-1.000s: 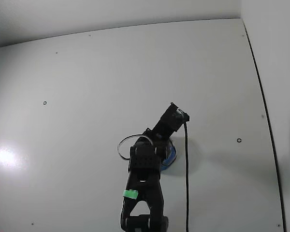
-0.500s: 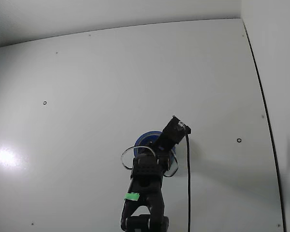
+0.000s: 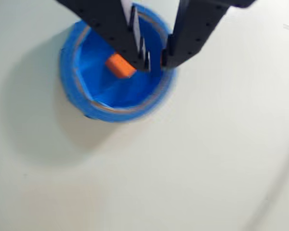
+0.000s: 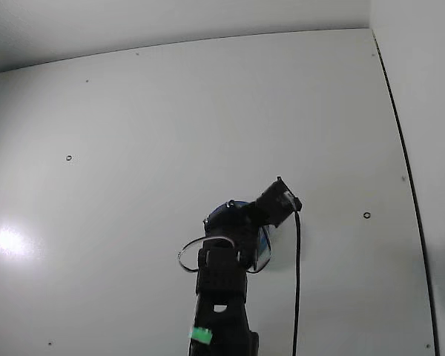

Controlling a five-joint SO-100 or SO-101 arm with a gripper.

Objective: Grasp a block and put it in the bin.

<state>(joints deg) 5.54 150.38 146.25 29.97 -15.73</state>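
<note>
We saw a pale, plain white worktop (image 4: pixel 133 133) filling both views, marked only by a few small dark dots in the fixed view and a bright glare patch near its left edge. In that fixed view our black arm (image 4: pixel 222 297) rose from the bottom edge, carrying a green tag low on its body, with a thin cable looping out to its left and a dark cable hanging down on its right; its upper part covered most of the bin (image 4: pixel 216 215), so only slivers of blue rim showed on either side of it. In the wrist view the bin (image 3: pixel 79 98) appeared as a round, shallow blue bowl with a thick rim, sitting on the worktop in the upper left-centre of the picture and casting a soft shadow to its left and below. The claw (image 3: pixel 154 65) entered from the top edge directly above the bin, its 2 dark fingers parted with a narrow gap of blue showing between the tips, and nothing was held between them. The block (image 3: pixel 119 65), which looked orange-red there, lay inside the bin on its floor, just left of the left finger and partly hidden by it. We could not tell whether that finger touched the block.
</note>
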